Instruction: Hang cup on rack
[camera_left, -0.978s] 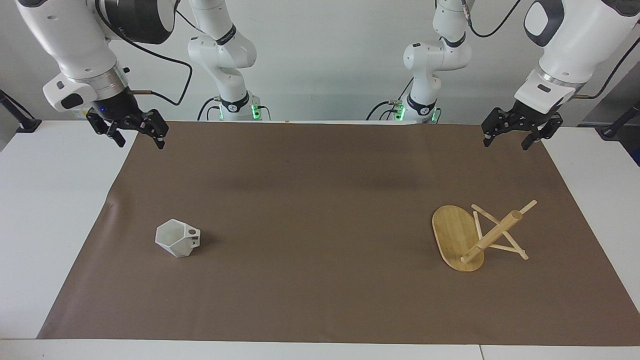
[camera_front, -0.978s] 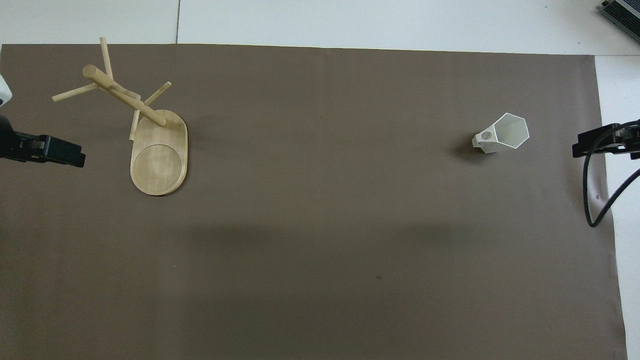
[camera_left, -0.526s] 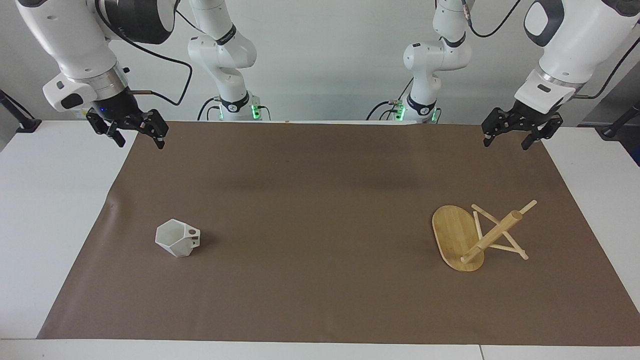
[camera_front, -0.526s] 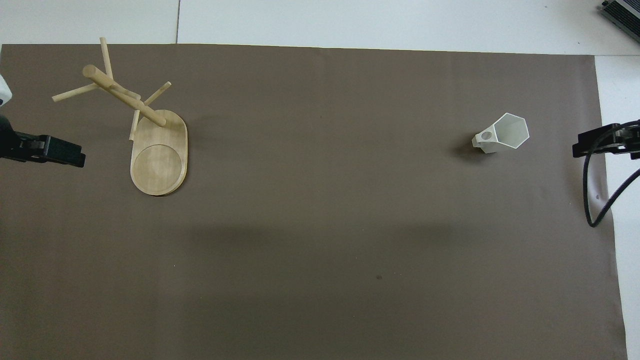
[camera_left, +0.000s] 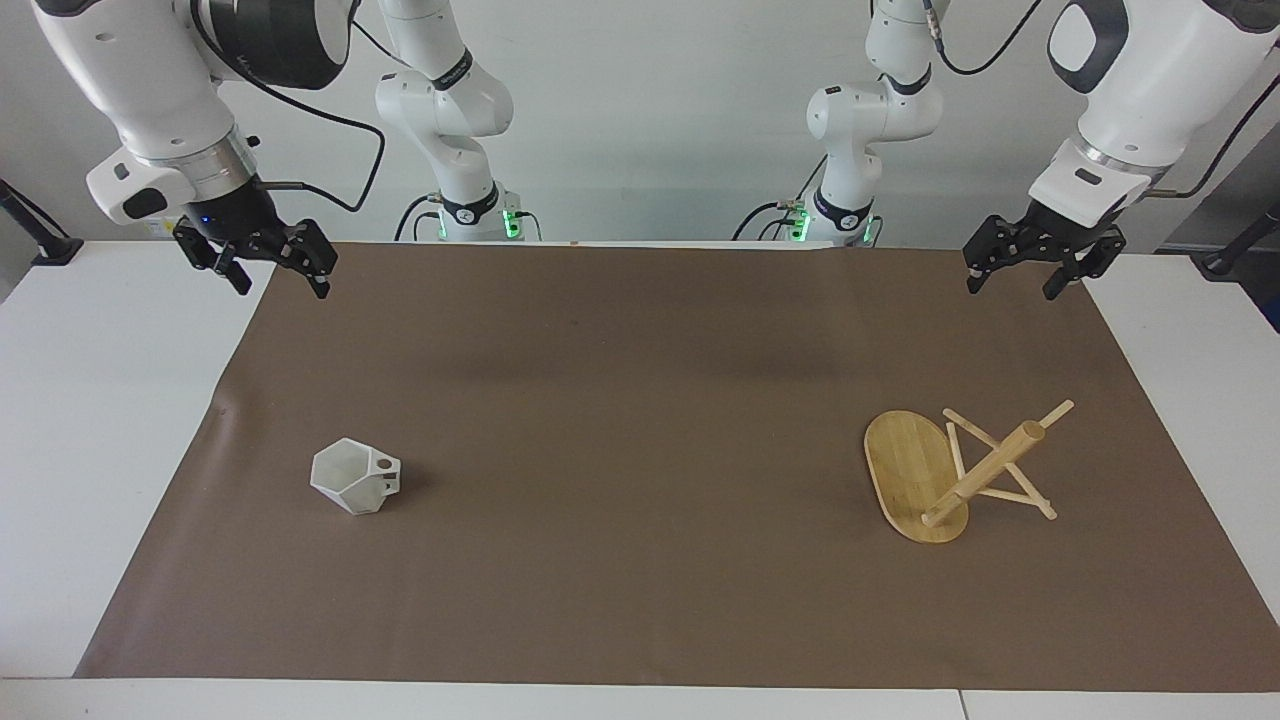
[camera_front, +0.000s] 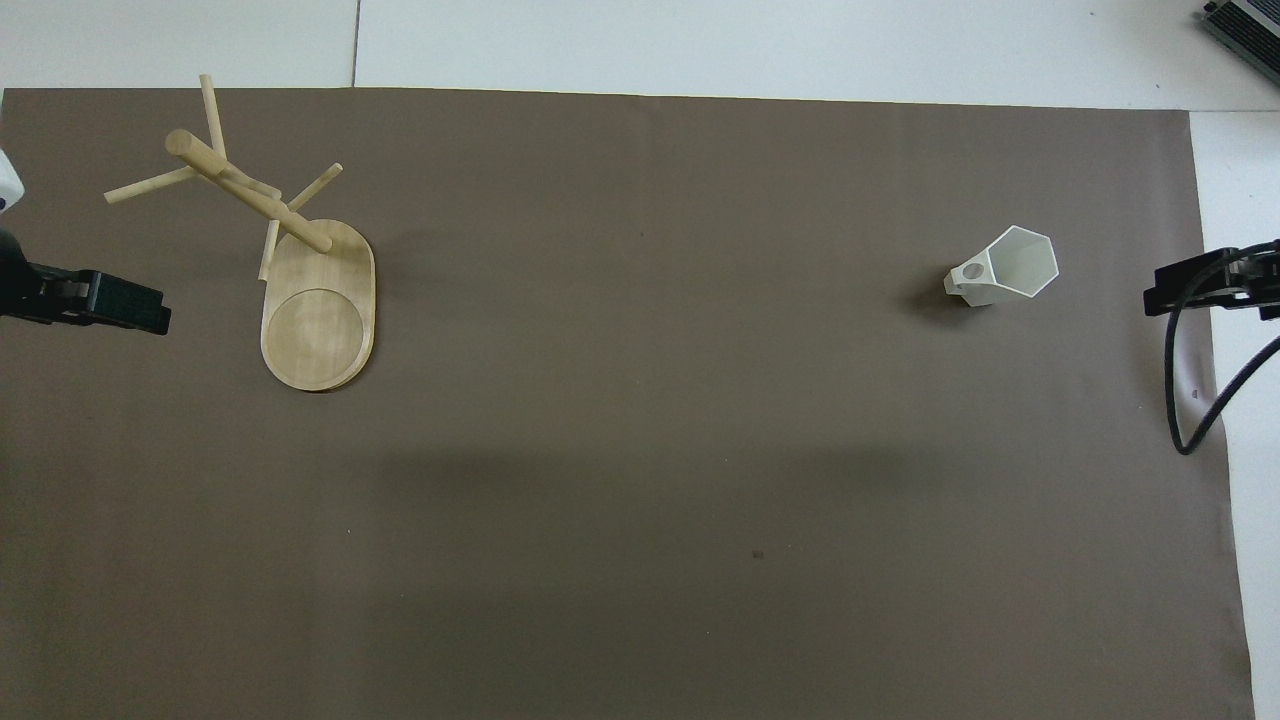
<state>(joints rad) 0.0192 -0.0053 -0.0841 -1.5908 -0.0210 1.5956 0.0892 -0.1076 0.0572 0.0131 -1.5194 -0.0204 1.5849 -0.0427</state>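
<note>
A: What differs from a second ago?

B: Almost nothing from my seat. The right gripper (camera_left: 280, 275) has stayed where it was; cup, rack and the left gripper (camera_left: 1012, 283) sit as they did.

A: Jaws?

B: Both spread wide, both empty. The fingertips stand clearly apart in the facing view.

A: Where's the right one?

B: I see it hovering over the brown mat (camera_left: 620, 400) edge at the right arm's end. The cup (camera_left: 355, 476) is on the mat well below it and well apart, farther from the robots than that edge. The cup stands upright with its mouth up, and its holed handle points toward the left arm's end.

A: And the left one?

B: Hovering over the mat's edge at the left arm's end. The rack (camera_left: 955, 475) is well apart from it, on the mat below. Its oval base lies flat and its post rises from the end of the base farther from the robots, pegs sticking out. Nothing hangs on them.

A: Cup to rack?

B: Well apart, at opposite ends of the mat. The overhead view shows only the grippers' tips at the frame edges.
</note>
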